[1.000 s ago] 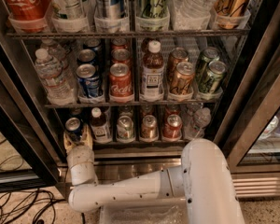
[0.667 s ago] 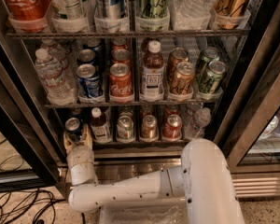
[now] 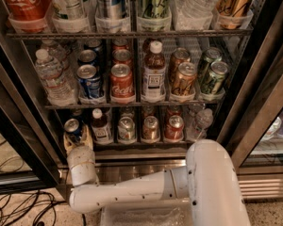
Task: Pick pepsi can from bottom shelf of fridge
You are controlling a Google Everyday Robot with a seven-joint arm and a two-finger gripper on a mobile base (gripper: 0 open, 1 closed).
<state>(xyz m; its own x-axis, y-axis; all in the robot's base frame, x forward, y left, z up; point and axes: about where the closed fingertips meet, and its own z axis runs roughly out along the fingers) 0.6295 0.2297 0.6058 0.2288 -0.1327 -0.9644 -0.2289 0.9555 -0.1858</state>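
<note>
The pepsi can (image 3: 72, 125), blue with a silver top, stands at the far left of the bottom shelf (image 3: 146, 150) of the fridge (image 3: 254, 102). My gripper (image 3: 77, 134) reaches up from below on the white arm (image 3: 132, 189). Its tan fingers (image 3: 88, 135) sit on both sides of the can's lower body, closed on it. The can is upright and still at shelf level. Its lower part is hidden by the gripper.
Right of the can stand a brown bottle with a white cap (image 3: 101, 126), a silver can (image 3: 126, 128), two more cans (image 3: 173, 127) and a water bottle (image 3: 200, 121). The black door edge (image 3: 19, 140) is close on the left. Cables (image 3: 14, 208) lie on the floor.
</note>
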